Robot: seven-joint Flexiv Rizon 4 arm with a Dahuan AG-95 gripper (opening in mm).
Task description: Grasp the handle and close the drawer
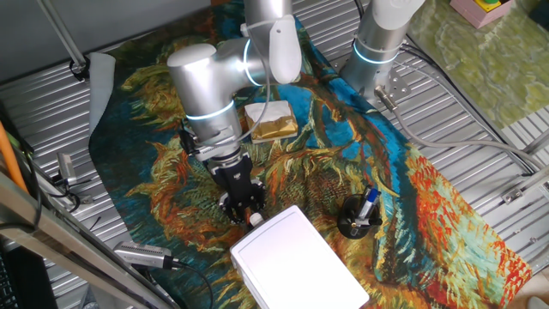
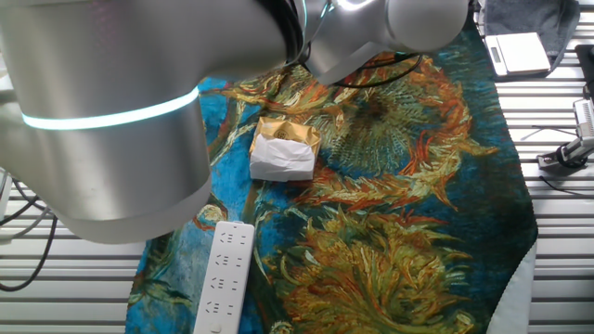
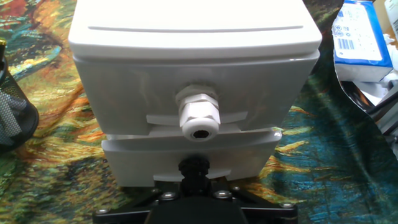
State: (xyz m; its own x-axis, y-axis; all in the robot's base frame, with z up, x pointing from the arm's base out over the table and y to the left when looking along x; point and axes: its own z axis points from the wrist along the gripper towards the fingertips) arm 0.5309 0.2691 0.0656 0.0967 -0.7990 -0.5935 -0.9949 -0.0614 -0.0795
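Handle (image 3: pixel 199 116) proud of drawer (image 3: pixel 196 99) front

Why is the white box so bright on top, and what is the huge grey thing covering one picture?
Hand view: light glares off the white box top; the handle stays sharp. The other fixed view: the robot arm sits close to the camera, hiding the box.

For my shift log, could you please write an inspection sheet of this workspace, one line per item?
Surface: painted cloth over a slatted metal table.
Job's things: white box; whitish handle on its drawer front.
Clutter: crumpled paper packet, mesh pen cup, power strip.
Gripper: gripper at the box front; jaws visible.
Cables: grey cables on the table.
Surroundings: the robot's own base.
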